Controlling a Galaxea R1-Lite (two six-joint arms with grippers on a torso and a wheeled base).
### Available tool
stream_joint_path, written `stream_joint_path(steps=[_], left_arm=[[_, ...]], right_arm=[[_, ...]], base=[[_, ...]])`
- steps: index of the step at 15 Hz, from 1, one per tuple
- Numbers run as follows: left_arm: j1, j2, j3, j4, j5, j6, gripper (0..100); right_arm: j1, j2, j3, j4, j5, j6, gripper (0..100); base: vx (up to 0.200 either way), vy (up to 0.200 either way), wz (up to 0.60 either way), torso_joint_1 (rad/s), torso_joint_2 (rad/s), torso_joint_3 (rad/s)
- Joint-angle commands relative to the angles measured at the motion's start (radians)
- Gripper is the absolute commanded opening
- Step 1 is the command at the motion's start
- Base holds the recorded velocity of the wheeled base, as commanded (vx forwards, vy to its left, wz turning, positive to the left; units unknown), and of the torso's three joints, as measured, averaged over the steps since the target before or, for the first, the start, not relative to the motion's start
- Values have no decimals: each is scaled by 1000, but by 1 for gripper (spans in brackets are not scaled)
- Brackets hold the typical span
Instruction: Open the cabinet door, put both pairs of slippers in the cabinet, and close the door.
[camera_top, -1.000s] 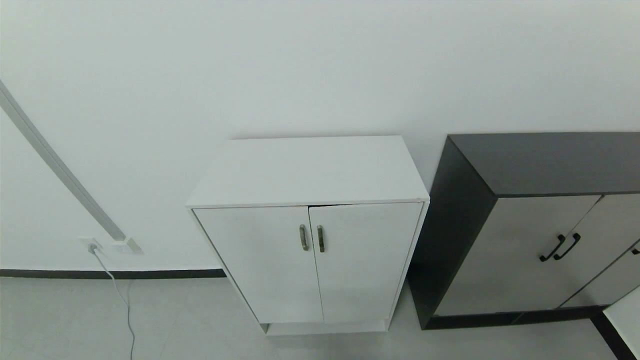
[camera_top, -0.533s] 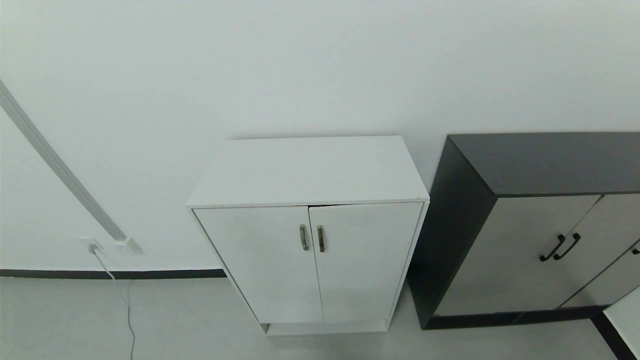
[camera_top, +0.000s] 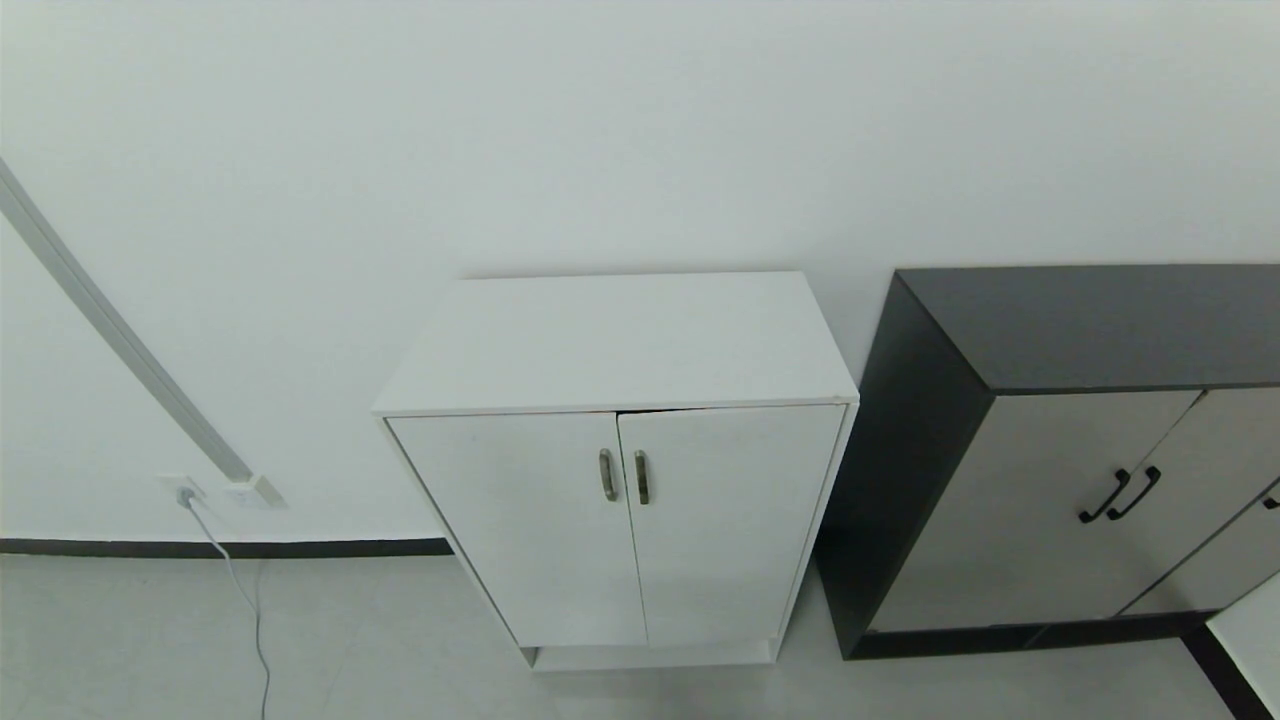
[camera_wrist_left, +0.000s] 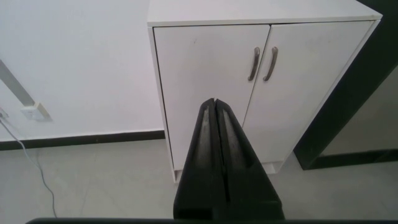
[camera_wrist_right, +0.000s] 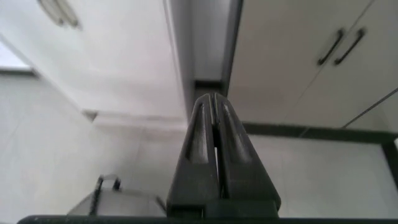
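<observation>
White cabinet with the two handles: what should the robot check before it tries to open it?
1. Doors of the white cabinet open: not ok, both are shut.
2. Handles free to grab: ok, nothing is in front of them.
3. Left gripper open for grabbing: not ok, it is shut.
4. Right gripper open: not ok, it is shut.
5. Where the slippers are: cannot tell.
</observation>
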Motion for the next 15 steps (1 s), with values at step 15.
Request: stream_joint_path(steps=[15], left_arm=[[0, 1, 0, 0, -1, 2, 0]], right_arm=[[-34, -168, 2, -6, -41, 69, 0]], base=[[0, 0, 0, 0, 0, 0]])
